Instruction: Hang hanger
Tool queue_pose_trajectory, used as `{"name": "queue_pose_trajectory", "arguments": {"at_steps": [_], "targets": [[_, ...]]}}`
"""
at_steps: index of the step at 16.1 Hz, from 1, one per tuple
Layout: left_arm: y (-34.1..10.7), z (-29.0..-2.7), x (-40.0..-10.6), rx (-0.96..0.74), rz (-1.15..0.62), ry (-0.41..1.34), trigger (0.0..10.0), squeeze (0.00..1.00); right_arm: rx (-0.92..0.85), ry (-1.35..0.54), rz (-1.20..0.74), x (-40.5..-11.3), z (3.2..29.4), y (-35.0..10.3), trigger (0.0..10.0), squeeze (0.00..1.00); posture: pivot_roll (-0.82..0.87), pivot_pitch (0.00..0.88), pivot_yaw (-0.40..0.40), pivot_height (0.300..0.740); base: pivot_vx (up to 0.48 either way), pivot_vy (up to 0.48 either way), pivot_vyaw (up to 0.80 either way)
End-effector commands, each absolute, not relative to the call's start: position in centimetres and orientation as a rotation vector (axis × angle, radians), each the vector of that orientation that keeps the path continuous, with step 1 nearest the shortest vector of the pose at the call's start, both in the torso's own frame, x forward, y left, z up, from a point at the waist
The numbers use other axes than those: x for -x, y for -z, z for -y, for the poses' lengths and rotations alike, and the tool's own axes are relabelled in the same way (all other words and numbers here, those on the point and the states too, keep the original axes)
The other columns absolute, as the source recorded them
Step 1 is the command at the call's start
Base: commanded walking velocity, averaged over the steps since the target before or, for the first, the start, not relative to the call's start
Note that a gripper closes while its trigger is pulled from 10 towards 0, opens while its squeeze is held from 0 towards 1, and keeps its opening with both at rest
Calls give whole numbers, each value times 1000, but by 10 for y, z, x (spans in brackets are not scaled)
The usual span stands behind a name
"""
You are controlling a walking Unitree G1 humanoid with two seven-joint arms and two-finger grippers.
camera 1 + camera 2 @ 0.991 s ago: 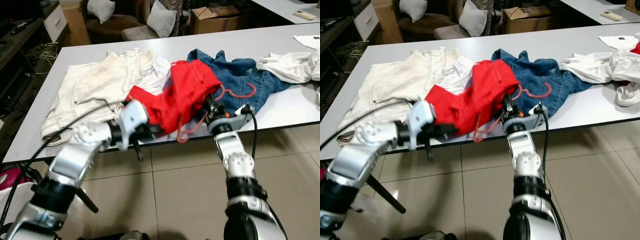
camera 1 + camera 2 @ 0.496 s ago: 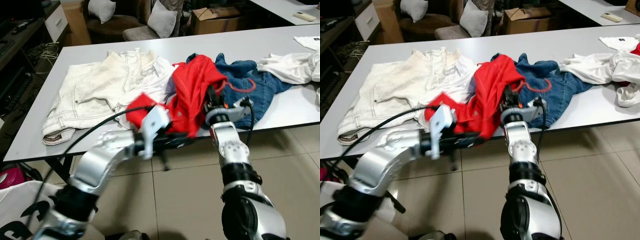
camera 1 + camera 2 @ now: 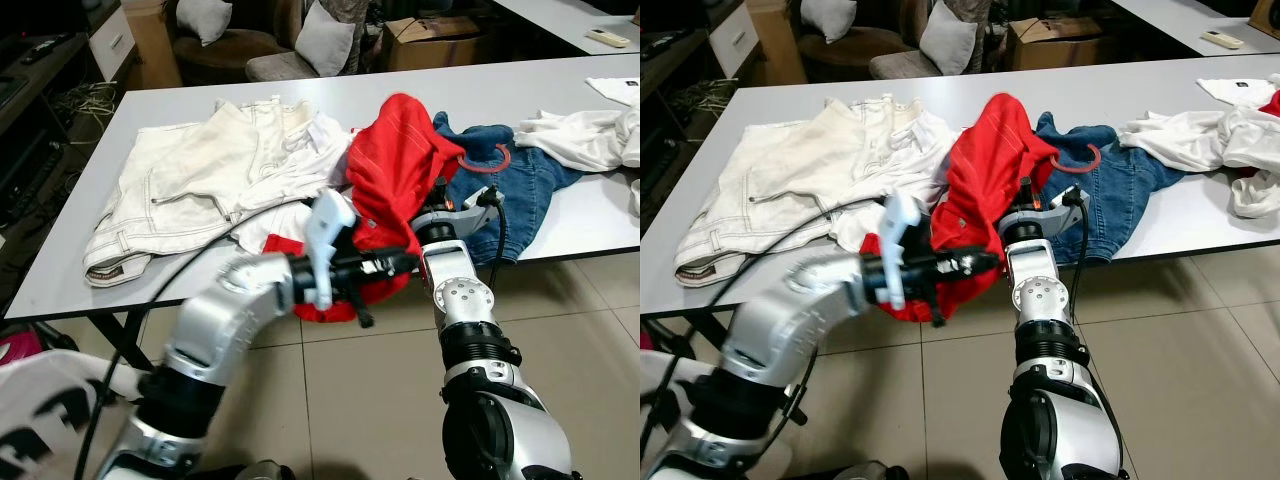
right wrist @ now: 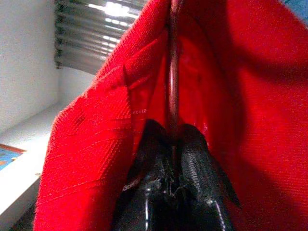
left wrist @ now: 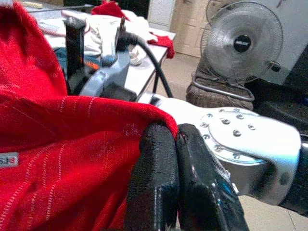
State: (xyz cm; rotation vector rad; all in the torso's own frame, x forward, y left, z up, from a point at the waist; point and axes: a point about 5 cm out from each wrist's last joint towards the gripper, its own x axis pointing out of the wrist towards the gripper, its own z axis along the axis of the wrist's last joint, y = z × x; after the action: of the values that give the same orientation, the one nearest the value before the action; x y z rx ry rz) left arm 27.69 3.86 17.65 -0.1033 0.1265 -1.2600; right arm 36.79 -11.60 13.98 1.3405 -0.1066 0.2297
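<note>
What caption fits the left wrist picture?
Left gripper pinching the red garment beside the right arm's silver wrist.

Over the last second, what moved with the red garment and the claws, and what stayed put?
The left claw swept from the garment's left end across to just in front of the right claw, shut on the red garment's lower edge. The garment rose from lying spread to a bunched, draped heap. The right claw stays clamped on the red hanger inside it. The cream trousers, denim and white clothes kept their places on the table.
</note>
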Motion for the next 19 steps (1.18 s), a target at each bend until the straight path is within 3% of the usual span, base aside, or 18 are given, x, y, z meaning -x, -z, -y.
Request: {"name": "queue_pose_trajectory", "arguments": {"at_steps": [1,4,6,19], "targets": [[-179,-38,-279,108,-118,1233,10000,1000,-1420,-353,147,-373,80,-169,10000,0,-45,0,38,740,0,0,0],[-182,-38,-279,112,-126,1239,10000,1000,-1429,-320,138,-375,84,-167,10000,0,-43,0,37,740,0,0,0],[-180,-41,-277,92,-147,1257,10000,1000,-1334,-279,101,-377,86,-163,10000,0,-45,0,41,740,0,0,0],[-174,-48,-270,13,-187,1310,10000,1000,-1305,-275,58,-381,89,-162,10000,0,-50,0,46,740,0,0,0]]}}
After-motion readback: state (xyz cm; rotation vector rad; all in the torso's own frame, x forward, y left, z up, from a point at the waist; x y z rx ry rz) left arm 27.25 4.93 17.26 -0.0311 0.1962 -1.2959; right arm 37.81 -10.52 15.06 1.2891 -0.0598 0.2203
